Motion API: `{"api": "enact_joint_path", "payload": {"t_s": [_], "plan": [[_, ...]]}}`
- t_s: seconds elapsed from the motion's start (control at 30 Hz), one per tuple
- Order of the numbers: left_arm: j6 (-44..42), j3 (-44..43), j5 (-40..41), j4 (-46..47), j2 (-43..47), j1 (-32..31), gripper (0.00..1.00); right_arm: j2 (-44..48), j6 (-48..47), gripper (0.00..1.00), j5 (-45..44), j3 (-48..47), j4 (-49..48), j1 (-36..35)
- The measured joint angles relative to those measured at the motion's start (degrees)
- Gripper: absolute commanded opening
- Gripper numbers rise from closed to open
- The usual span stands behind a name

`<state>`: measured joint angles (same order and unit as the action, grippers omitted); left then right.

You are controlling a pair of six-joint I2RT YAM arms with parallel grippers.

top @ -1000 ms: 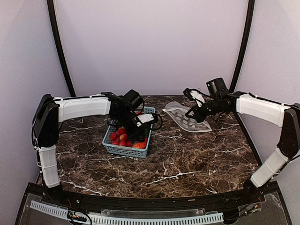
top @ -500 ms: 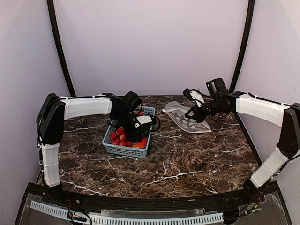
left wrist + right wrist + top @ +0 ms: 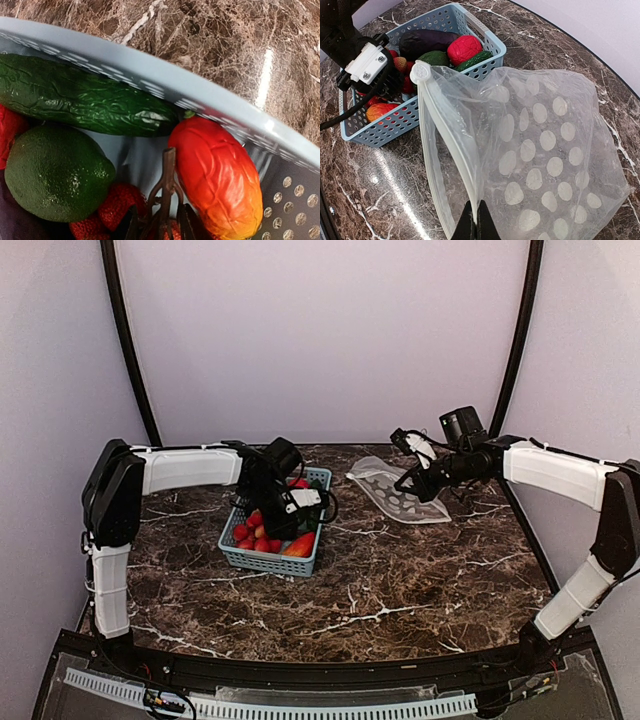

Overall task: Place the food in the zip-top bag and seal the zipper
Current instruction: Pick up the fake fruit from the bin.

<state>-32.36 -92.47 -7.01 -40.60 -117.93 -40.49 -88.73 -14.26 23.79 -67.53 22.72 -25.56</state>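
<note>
The food lies in a light-blue basket [image 3: 262,562]: a cucumber [image 3: 85,100], a round green piece [image 3: 55,170], a red-orange piece [image 3: 220,175], an eggplant [image 3: 427,40] and red lychees [image 3: 117,202] on a brown stem [image 3: 168,185]. My left gripper [image 3: 160,220] reaches down into the basket. Its jaws stand narrowly open on either side of that stem. The right gripper [image 3: 476,220] is shut on the upper mouth edge of the dotted zip-top bag [image 3: 545,150] and holds the mouth open toward the basket. The zipper [image 3: 447,140] runs up to its slider [image 3: 420,72].
The basket wall [image 3: 150,80] curves close past the left fingers. Marble table [image 3: 400,590] stretches in front of basket and bag. The bag's body [image 3: 400,502] rests on the table at the back right. A black frame post [image 3: 510,350] rises behind the right arm.
The left jaws have narrowed around the lychee stem, and the left arm has sunk a little deeper into the basket. The right arm and the bag have not moved.
</note>
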Motion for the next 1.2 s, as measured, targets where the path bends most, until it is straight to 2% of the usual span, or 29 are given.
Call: {"api": "enact_joint_path", "payload": {"t_s": [0.27, 0.57, 0.77, 0.93, 1.03, 1.2], "plan": [[-0.8, 0.3, 2.6, 0.1, 0.0, 0.0, 0.02, -0.6, 0.0, 0.00, 0.7, 0.0, 0.0, 0.0], [1.5, -1.3, 1.9, -1.8, 1.4, 0.0, 0.01, -0.6, 0.0, 0.00, -0.3, 0.0, 0.1, 0.0], [5.2, -0.6, 1.1, 0.4, 12.1, 0.0, 0.01, -0.6, 0.0, 0.00, -1.9, -0.8, 1.0, 0.0], [10.6, 5.2, -2.8, 10.6, 26.0, -0.2, 0.01, -0.6, 1.2, 0.00, -4.2, -2.7, 1.6, 0.0], [14.8, 11.9, -5.3, 20.0, 32.3, -1.0, 0.01, -0.6, 2.3, 0.00, -5.5, -5.2, 3.1, 0.0], [25.4, 26.0, -7.1, 44.4, 36.4, -4.3, 0.01, -1.6, 4.6, 0.00, -7.3, -10.7, 4.8, 0.0]]}}
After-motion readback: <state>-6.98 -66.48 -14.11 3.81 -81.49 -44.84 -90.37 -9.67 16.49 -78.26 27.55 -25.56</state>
